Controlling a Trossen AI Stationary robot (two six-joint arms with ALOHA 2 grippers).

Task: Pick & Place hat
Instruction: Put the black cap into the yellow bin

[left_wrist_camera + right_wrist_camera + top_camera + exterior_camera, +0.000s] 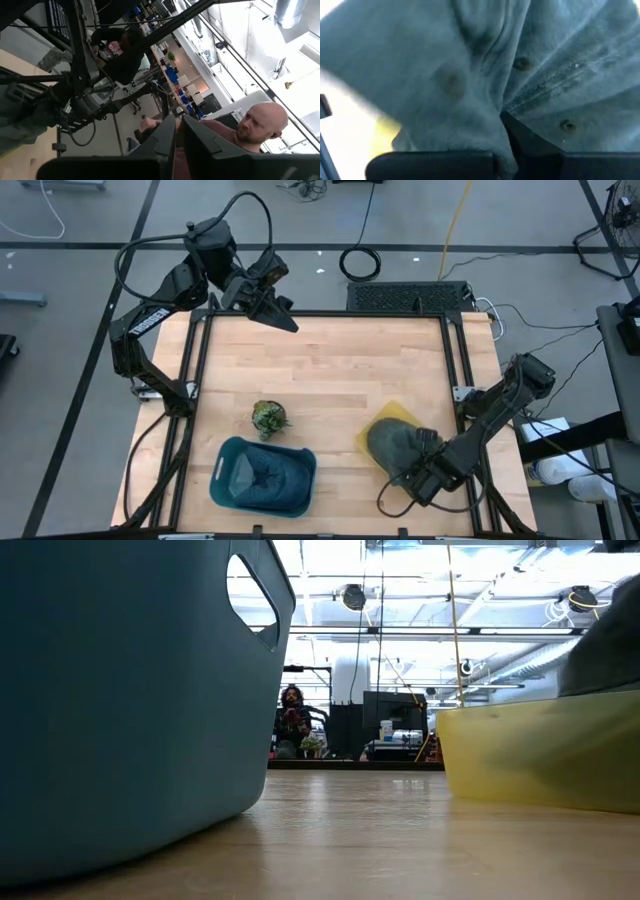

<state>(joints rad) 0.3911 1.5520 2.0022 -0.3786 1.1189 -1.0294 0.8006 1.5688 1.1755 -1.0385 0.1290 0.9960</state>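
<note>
The hat (390,442) is grey-green and is over a yellow container on the table's near right part. My right gripper (422,463) sits low at the hat's near right side, shut on its cloth, which fills the right wrist view (470,75). The blue bin (262,475) stands on the table near the near edge, left of the hat, and looms large in the low view (120,690). My left gripper (285,320) hangs shut in the air above the table's far left corner, touching nothing. My right gripper has the grey-green crown cloth pinched at the hat's near right side (492,107), with a bunched fold running between the two fingers (522,137). It comes in low, slanting from the table's near right. The hat is held above the table top.
A small green plant-like object (268,418) stands on the table just beyond the bin. Black frame rails (460,370) run along the table's sides. Bare wood (350,370) stretches across the table's middle and far half. People show in the room beyond (291,720).
</note>
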